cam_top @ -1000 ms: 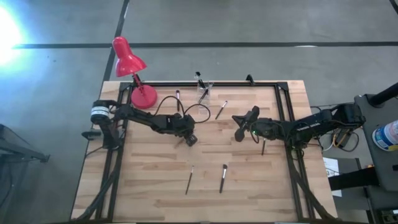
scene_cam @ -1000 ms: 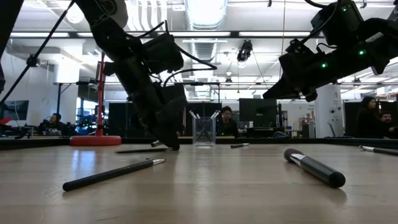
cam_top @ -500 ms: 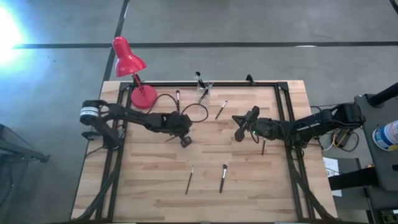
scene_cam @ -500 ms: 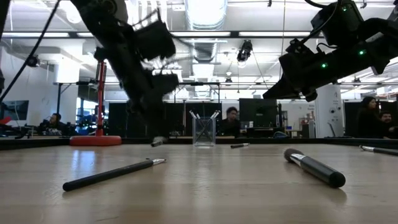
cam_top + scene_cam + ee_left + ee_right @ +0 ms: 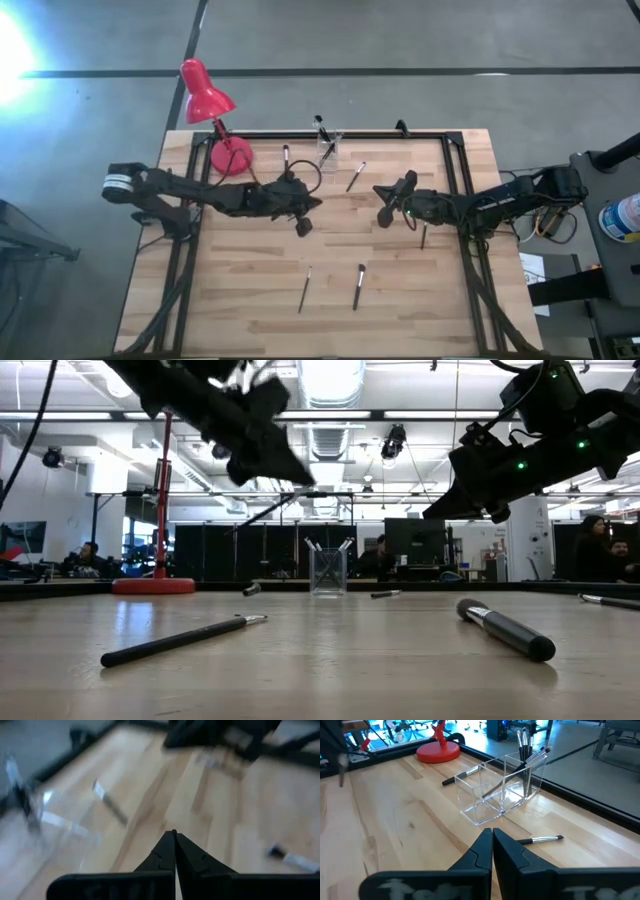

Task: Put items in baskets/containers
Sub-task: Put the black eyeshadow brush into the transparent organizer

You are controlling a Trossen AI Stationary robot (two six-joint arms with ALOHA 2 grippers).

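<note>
Left end effector [image 5: 304,212] risen off table, tips together, holder [image 5: 328,146] ahead; right end effector [image 5: 385,204] together.

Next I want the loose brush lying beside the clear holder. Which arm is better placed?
Probably right. The right end effector points straight at that brush, with the holder just beyond. The left end effector hangs raised above the table, farther from it.

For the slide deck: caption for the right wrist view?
Shut right gripper faces a clear plastic holder containing dark thin brushes.
</note>
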